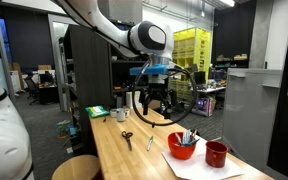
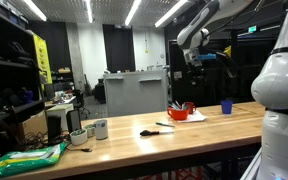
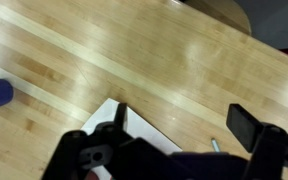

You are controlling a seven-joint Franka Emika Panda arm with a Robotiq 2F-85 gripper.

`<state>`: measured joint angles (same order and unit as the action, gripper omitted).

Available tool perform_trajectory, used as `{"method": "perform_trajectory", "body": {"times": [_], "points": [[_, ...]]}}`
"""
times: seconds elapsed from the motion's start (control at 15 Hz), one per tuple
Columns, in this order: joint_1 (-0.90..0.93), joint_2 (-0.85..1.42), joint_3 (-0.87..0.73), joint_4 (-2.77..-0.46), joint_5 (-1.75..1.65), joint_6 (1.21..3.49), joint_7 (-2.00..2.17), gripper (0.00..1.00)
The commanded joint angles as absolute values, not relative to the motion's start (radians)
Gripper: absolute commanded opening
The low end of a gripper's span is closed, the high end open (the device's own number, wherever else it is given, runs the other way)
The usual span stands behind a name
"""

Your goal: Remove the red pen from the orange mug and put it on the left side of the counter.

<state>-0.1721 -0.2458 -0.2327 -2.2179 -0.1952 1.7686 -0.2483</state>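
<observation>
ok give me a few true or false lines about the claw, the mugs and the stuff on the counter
1. The claw is open and holds nothing. True.
2. Pens stick out of the orange mug. True.
3. The orange mug stands on bare wood. False: it stands on a white sheet that lies on the counter.
4. The scissors are in the dark red mug. False: they lie flat on the counter, apart from both mugs.
5. The claw touches the orange mug. False: it hangs above the counter, clear of the mug.
</observation>
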Motion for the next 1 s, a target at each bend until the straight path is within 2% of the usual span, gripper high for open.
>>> {"method": "perform_trajectory", "body": {"times": [0.0,0.4,0.47,0.93], "points": [[-0.181,-0.099,-0.259,-2.073,-0.109,1.736,-0.283,1.0],[-0.232,0.066,-0.274,-1.899,-0.064,1.787,-0.187,1.0],[-0.229,0.024,-0.263,-1.963,-0.069,1.79,-0.23,1.0],[-0.235,0.046,-0.258,-1.949,-0.07,1.791,-0.228,1.0]]}}
